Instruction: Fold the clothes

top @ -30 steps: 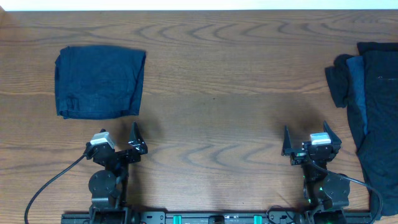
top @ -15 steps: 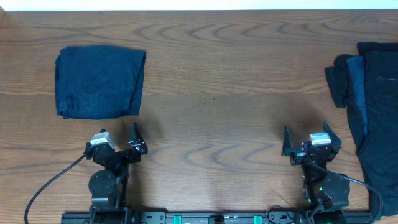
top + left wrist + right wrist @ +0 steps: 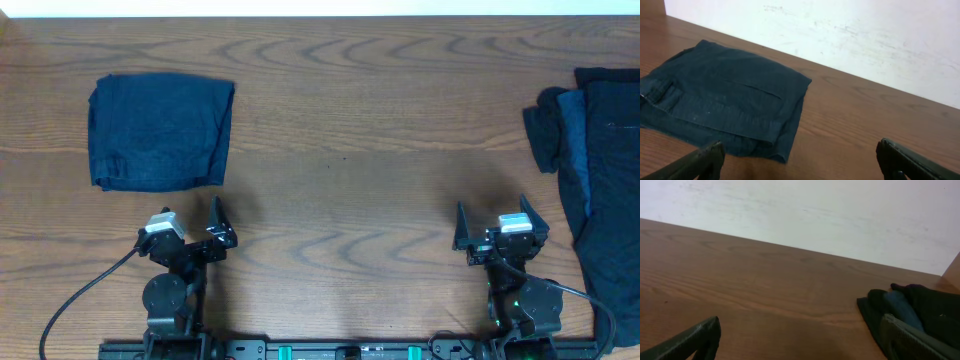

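A folded navy garment lies flat at the back left of the wooden table; it also shows in the left wrist view. A heap of dark garments lies along the right edge, with a blue piece showing, and appears in the right wrist view. My left gripper is open and empty near the front edge, just in front of the folded garment. My right gripper is open and empty near the front edge, left of the heap.
The wooden table runs between the two garment places. A white wall stands behind the table's far edge. Cables and the arm bases sit at the front edge.
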